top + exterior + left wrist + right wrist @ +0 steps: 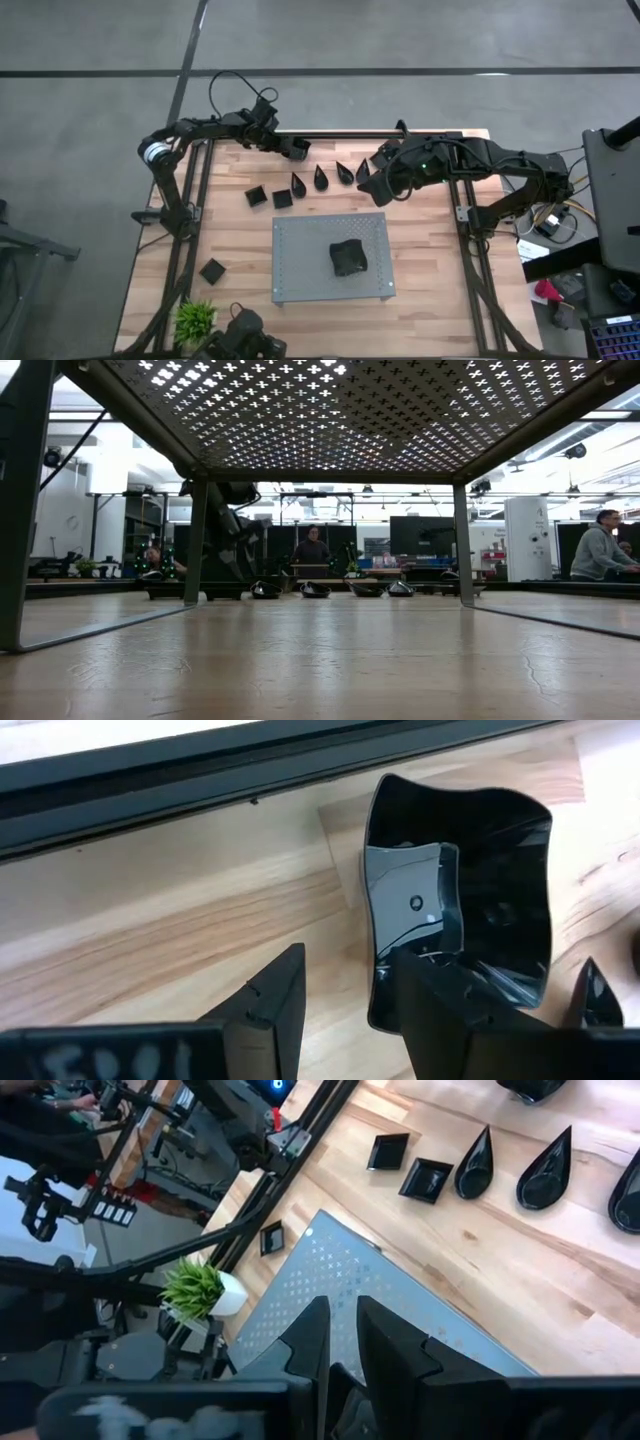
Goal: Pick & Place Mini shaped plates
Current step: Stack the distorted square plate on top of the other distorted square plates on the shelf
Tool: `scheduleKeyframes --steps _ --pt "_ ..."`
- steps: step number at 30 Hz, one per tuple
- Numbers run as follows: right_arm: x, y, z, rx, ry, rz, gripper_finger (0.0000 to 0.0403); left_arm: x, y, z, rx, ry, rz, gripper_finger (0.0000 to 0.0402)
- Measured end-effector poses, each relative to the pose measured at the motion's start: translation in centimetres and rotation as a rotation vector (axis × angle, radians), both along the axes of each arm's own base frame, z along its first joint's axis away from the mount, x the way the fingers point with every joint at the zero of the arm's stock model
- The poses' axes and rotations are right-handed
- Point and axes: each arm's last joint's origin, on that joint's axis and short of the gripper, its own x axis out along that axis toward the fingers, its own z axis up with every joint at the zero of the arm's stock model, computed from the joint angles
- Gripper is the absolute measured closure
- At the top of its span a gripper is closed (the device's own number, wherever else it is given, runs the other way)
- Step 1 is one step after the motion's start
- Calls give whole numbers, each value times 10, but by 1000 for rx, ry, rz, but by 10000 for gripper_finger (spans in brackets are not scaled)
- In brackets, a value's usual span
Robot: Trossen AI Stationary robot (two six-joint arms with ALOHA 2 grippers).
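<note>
Small black plates lie on the far half of the wooden table: two square ones (255, 195) (282, 199) and a row of teardrop ones (320, 177). Another square one (212, 270) sits near the left edge. A heap of plates (349, 258) rests on the grey perforated board (300, 240). My left gripper (345, 1005) is open at the far edge, straddling the rim of a square plate (470, 890) that has another nested inside. My right gripper (342, 1335) hovers above the right end of the teardrop row, its fingers almost together with nothing visible between them. My left gripper has one finger (440, 1010) inside the square plate and the other finger (270, 1010) outside, over bare wood. The plate's side rim (372, 970) stands between them. The fingers come from above. Whether either finger touches the rim, I cannot tell.
A dark rail (200, 775) runs along the far edge just behind the left gripper. A small green plant (196, 320) stands at the near left corner. The raised board covers the table's middle. People (598, 550) are in the room beyond.
</note>
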Motion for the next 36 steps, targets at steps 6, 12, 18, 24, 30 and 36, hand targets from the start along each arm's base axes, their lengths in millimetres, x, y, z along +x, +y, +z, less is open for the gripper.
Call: scheduleKeyframes --steps 6,12,18,24,30,36 --pt "0 -1 0 -15 1 -17 351 1 1 -3 4 3 2 264" --pt "0 -1 0 -18 2 -14 351 2 2 -10 -22 4 -7 296" --pt "1 -1 0 -19 2 -13 351 2 1 -10 -35 -7 -16 376" --pt "1 -1 0 -30 2 -35 351 1 -2 7 -14 -56 -41 400" --pt "2 -3 1 -68 -19 -92 351 -5 -15 52 88 -141 -60 401" --pt "6 -5 -2 -37 -23 -203 351 -12 -47 111 319 -172 -41 401"
